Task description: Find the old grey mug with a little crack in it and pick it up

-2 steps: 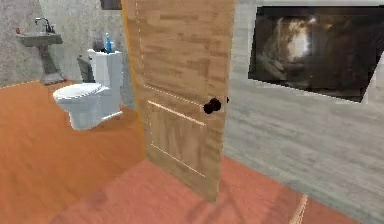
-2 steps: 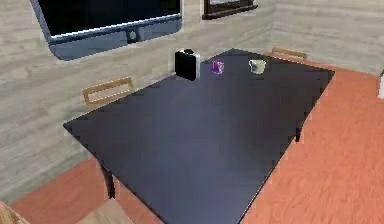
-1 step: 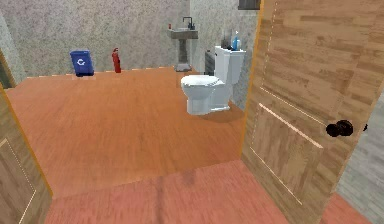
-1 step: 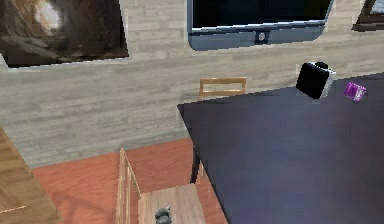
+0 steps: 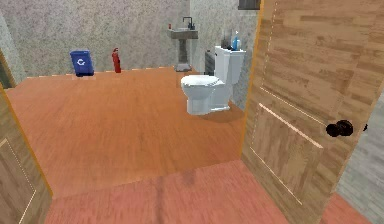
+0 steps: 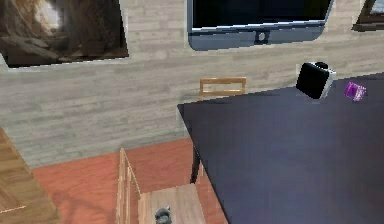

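Arm side view, bottom middle: a small grey thing (image 6: 162, 213), maybe the mug, sits on a chair (image 6: 186, 204) left of the table (image 6: 290, 150). I cannot tell the gripper's state.

A white ceramic toilet (image 5: 205, 92) is set right of the middle in the forward view, with a blue plastic bottle (image 5: 236, 40) placed on its tank. A grey wall sink (image 5: 184, 35) is mounted behind it to the left. Further left along the far wall a red fire extinguisher (image 5: 116, 61) is stood, and a blue bin (image 5: 82, 63) left of that. A panelled wooden door (image 5: 300, 90) is seen nearest, at the right.

In the arm side view, a dark flat-topped desk (image 6: 290, 160) is placed at the right. A black cube-shaped object (image 6: 316, 80) and, right of it, a small purple object (image 6: 355, 91) are set near the desk's far edge. A light wooden chair (image 6: 222, 87) is tucked behind the desk. A second wooden chair (image 6: 130, 190) is stood left of the desk, with a small grey object (image 6: 162, 213) on its seat. On the wall behind, a flat dark screen (image 6: 260, 15) is hung above the desk, with a framed dark picture (image 6: 60, 30) to its left.
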Motion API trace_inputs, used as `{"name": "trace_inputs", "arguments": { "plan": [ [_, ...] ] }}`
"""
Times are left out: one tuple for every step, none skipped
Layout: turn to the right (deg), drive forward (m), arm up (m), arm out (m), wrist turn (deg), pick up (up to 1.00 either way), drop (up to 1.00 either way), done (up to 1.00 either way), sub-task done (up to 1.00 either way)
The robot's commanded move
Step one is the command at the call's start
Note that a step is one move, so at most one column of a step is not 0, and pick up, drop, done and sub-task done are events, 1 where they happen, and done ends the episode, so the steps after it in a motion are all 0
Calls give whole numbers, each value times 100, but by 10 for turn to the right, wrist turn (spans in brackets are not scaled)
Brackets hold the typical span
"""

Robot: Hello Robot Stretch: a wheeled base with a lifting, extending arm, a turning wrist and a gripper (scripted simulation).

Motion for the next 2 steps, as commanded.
{"name": "trace_inputs", "arguments": {
  "plan": [
    [0,0,0,24,0,0,0,0,0],
    [0,0,0,0,450,0,0,0,0]
  ]
}}
